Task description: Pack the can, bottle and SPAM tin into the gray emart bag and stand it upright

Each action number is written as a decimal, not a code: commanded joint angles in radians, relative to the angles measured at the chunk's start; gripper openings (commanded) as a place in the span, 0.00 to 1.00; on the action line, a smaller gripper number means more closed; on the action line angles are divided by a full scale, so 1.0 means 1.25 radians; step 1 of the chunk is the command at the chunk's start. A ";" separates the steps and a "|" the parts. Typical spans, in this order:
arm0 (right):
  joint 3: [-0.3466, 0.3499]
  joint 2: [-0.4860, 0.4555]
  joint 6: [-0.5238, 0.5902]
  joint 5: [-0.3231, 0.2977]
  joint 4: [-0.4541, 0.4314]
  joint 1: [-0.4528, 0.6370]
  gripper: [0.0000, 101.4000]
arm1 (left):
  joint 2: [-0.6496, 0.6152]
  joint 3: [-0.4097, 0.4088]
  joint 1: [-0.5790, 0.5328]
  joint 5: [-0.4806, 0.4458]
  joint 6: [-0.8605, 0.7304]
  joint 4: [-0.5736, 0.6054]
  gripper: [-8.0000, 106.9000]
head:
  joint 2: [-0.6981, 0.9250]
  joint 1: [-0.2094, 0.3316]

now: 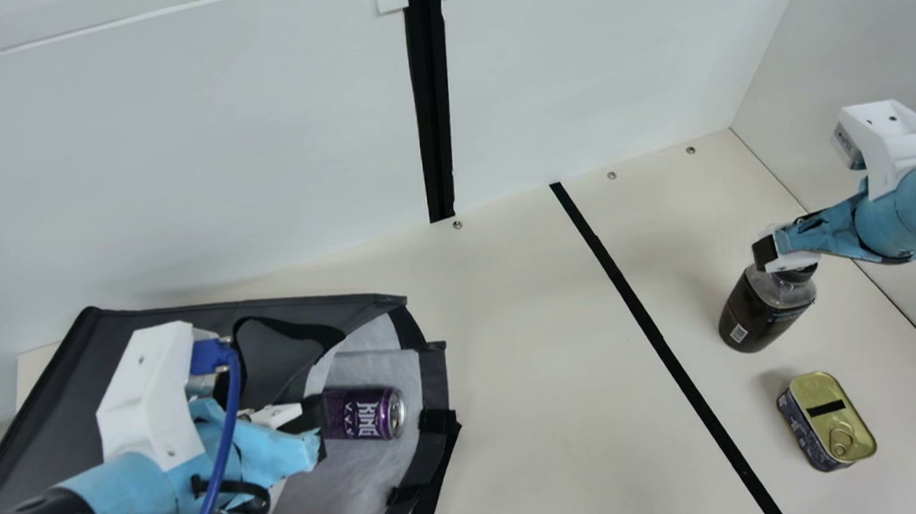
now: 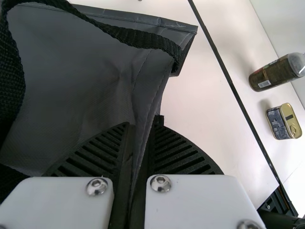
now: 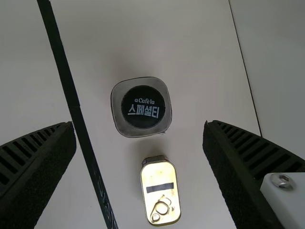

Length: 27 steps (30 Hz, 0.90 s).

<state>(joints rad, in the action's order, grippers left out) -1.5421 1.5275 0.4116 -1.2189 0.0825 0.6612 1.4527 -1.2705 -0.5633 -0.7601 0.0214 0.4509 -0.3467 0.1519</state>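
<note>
Reads "KING" in pale letters on the purple can [image 1: 360,415], right there in the main view, with smaller marks beside it too small to make out! Over to the right wrist view, and says "a Café la" on the dark cap [image 3: 143,119] of the bottle [image 1: 757,321], then switches to Korean just below that, "스페셜티", both in white. Carries a barcode [image 1: 739,334] on the bottle too, plus print too small to read on the tin's side [image 2: 276,123].
</note>
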 commanded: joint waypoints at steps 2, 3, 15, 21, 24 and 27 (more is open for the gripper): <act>0.003 0.008 -0.004 -0.001 -0.002 -0.001 0.94 | 0.000 0.000 0.000 0.000 0.000 0.000 0.00 | -0.002 0.018; 0.003 0.011 -0.005 -0.001 -0.003 -0.002 0.94 | 0.000 0.000 0.000 0.000 0.000 0.000 0.00 | -0.002 0.018; 0.007 0.047 -0.023 -0.001 -0.009 -0.011 0.94 | 0.000 0.000 0.000 0.000 0.000 0.000 0.00 | -0.002 0.018; 0.003 0.066 -0.031 -0.001 -0.011 -0.017 0.94 | 0.000 0.000 0.000 0.000 0.000 0.000 0.00 | -0.002 0.018; 0.000 0.076 -0.034 -0.001 -0.011 -0.020 0.94 | 0.000 0.000 0.000 0.000 0.000 0.000 0.00 | -0.002 0.018; -0.005 0.086 -0.038 -0.001 -0.012 -0.022 0.94 | 0.000 0.000 0.000 0.000 0.000 0.000 0.00 | -0.002 0.018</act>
<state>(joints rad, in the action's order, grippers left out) -1.5473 1.6335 0.3667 -1.2184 0.0665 0.6335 1.4527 -1.2705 -0.5633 -0.7601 0.0214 0.4509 -0.3467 0.1519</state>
